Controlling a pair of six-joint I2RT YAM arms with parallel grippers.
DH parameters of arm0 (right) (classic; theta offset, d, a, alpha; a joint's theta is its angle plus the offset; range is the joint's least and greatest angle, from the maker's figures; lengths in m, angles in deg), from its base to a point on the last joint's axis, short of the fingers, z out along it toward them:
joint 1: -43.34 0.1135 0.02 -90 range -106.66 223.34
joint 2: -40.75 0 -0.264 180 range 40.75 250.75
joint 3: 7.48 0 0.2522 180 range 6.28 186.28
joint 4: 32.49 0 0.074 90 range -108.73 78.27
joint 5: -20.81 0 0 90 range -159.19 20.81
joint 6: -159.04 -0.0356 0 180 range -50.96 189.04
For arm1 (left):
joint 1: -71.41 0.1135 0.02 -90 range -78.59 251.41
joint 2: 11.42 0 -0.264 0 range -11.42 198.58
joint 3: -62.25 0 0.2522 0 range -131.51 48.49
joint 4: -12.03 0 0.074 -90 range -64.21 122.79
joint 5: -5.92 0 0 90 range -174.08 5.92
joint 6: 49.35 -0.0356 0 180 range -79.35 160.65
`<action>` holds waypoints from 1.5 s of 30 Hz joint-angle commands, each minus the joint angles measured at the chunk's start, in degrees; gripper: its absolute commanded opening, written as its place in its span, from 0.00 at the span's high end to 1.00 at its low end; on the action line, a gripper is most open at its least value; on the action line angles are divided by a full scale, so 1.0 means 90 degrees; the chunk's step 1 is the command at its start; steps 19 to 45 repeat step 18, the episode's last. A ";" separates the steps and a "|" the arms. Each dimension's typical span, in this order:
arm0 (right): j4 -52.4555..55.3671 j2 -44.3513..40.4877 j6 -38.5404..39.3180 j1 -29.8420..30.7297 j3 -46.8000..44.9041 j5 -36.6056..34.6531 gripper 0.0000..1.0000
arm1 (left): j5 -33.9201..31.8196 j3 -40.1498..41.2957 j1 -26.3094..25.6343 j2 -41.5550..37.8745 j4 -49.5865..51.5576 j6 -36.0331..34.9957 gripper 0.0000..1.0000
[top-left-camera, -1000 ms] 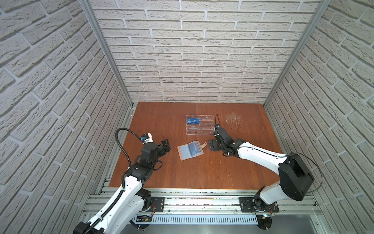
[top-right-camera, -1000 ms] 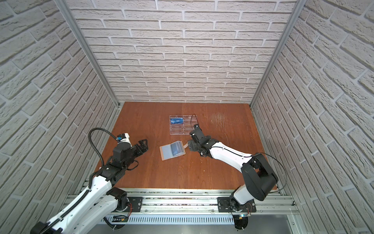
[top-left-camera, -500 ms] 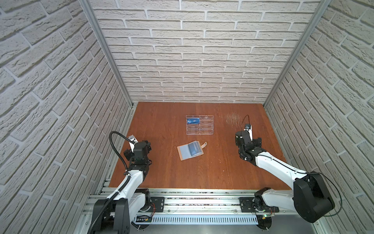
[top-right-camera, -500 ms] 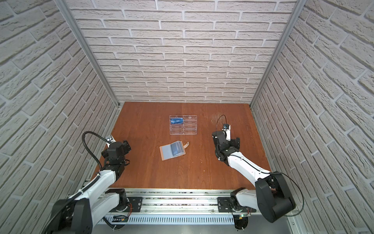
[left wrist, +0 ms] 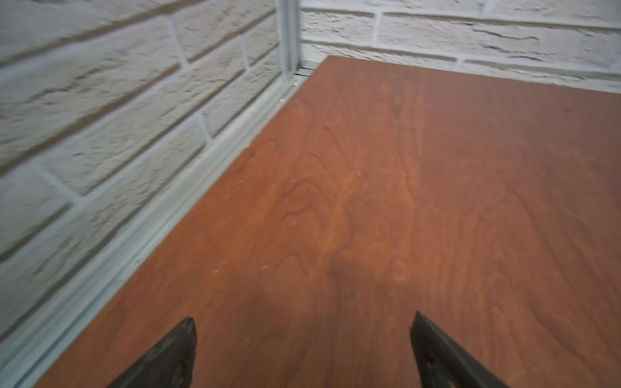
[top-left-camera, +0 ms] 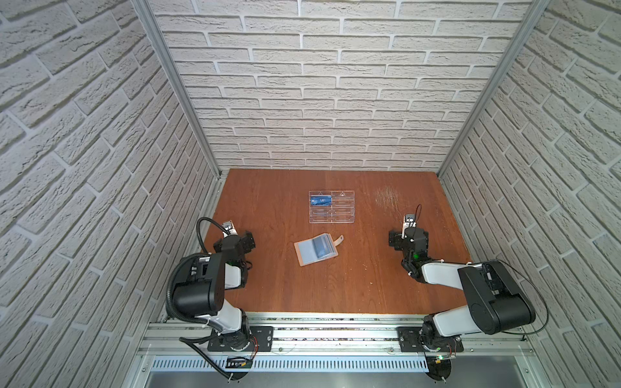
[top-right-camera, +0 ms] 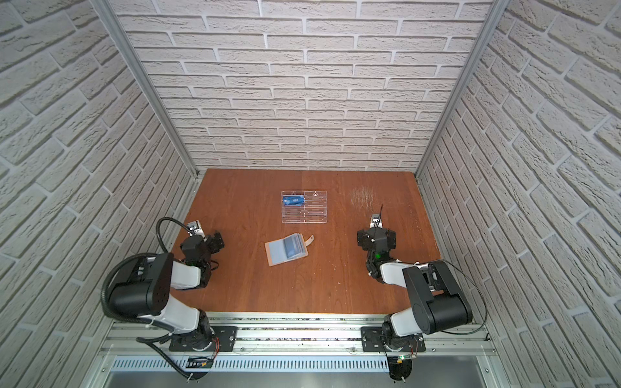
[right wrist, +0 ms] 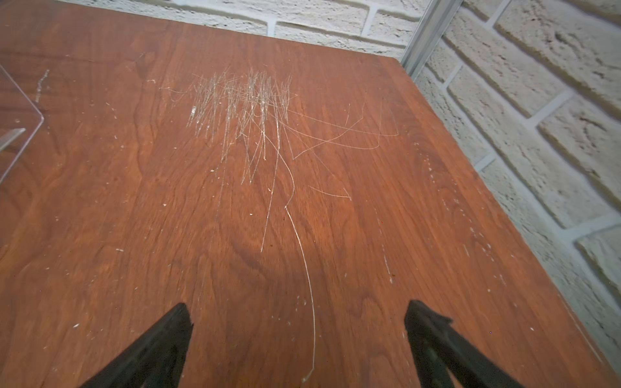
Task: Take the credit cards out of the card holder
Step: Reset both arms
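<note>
The card holder [top-left-camera: 306, 255] [top-right-camera: 277, 255] lies open in the middle of the wooden table, a tan leather booklet with clear sleeve pages and a small strap. One of the blue credit cards [top-left-camera: 323, 247] [top-right-camera: 293, 248] shows inside its right-hand sleeves. Another blue card [top-left-camera: 321, 201] [top-right-camera: 293, 201] stands in the clear rack behind it. My left gripper [top-left-camera: 237, 242] [top-right-camera: 205, 244] [left wrist: 304, 322] is open over bare wood near the left wall, well left of the holder. Well to the holder's right, my right gripper [top-left-camera: 408, 236] [top-right-camera: 375, 238] [right wrist: 295, 309] also stands open and holds nothing.
A clear acrylic tiered rack [top-left-camera: 342, 211] [top-right-camera: 316, 211] stands behind the holder; its corner [right wrist: 16, 127] shows in the right wrist view. A patch of pale scratches [top-left-camera: 386, 198] [right wrist: 248, 111] marks the wood at the back right. Brick-pattern walls close three sides.
Both arms have pulled back from the card holder. The right gripper went from right beside it out toward the right wall; the left folded back to the left edge. The holder has not moved.
</note>
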 commanded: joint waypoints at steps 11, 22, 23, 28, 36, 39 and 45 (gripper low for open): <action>-0.0838 -0.0069 0.0000 -0.0276 -0.0089 0.1134 0.00 | 0.0442 -0.0633 -0.0249 0.0011 0.0123 -0.0512 0.02; -0.0714 -0.0088 0.0015 -0.0283 -0.0029 0.1235 0.00 | 0.0440 -0.0633 -0.0249 0.0015 0.0107 -0.0509 0.02; -0.0714 -0.0088 0.0015 -0.0283 -0.0029 0.1235 0.00 | 0.0440 -0.0633 -0.0249 0.0015 0.0107 -0.0509 0.02; -0.0714 -0.0088 0.0015 -0.0283 -0.0029 0.1235 0.00 | 0.0440 -0.0633 -0.0249 0.0015 0.0107 -0.0509 0.02; -0.0714 -0.0088 0.0015 -0.0283 -0.0029 0.1235 0.00 | 0.0440 -0.0633 -0.0249 0.0015 0.0107 -0.0509 0.02; -0.0714 -0.0088 0.0015 -0.0283 -0.0029 0.1235 0.00 | 0.0440 -0.0633 -0.0249 0.0015 0.0107 -0.0509 0.02; -0.0714 -0.0088 0.0015 -0.0283 -0.0029 0.1235 0.00 | 0.0440 -0.0633 -0.0249 0.0015 0.0107 -0.0509 0.02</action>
